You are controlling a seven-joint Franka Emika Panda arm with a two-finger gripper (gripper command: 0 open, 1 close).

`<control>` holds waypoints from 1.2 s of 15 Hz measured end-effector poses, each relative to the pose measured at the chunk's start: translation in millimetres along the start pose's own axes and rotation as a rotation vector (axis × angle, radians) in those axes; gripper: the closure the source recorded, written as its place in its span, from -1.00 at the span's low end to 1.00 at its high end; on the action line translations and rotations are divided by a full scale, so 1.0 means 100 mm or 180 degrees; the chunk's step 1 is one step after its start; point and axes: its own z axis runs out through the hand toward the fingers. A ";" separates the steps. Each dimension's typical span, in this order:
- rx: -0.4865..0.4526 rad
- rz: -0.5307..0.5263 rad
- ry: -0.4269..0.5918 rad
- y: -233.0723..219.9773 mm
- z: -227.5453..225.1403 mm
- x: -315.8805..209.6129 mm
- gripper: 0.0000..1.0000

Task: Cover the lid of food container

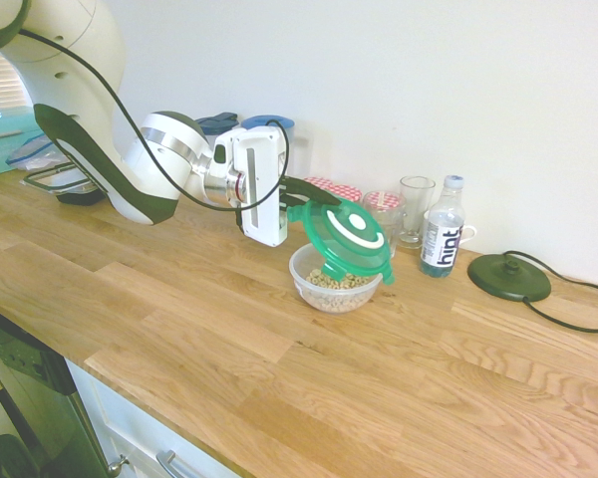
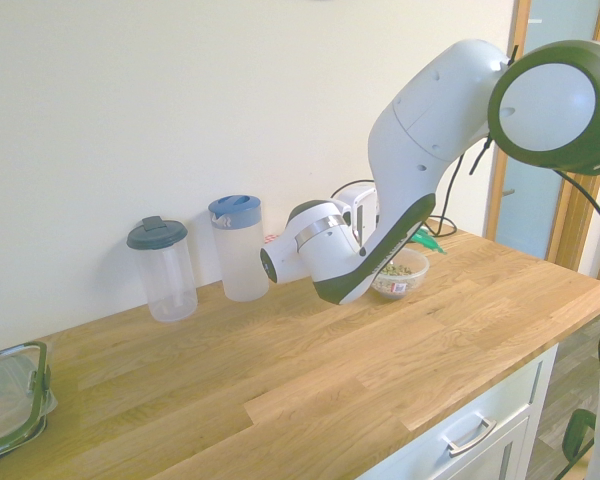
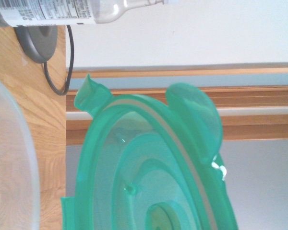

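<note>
Tool (image 1: 301,202) enters from the left, pointing level, fingers clamped on the edge of the lid (image 1: 346,239). Lid hangs tilted, near edge-on, its lower rim above the mouth of the food container (image 1: 336,280). Container stands upright on the wooden surface (image 1: 279,349), holding cereal. To the right: glass (image 1: 416,209), water bottle (image 1: 443,228), dark round base (image 1: 508,276).
</note>
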 end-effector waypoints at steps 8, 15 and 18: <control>-0.0035 -0.0057 0.0040 -0.11 -0.13 -0.12 1.00; -0.0051 -0.0091 0.0029 -0.17 -0.19 -0.17 1.00; -0.0035 -0.0056 0.0024 -0.19 -0.22 -0.12 1.00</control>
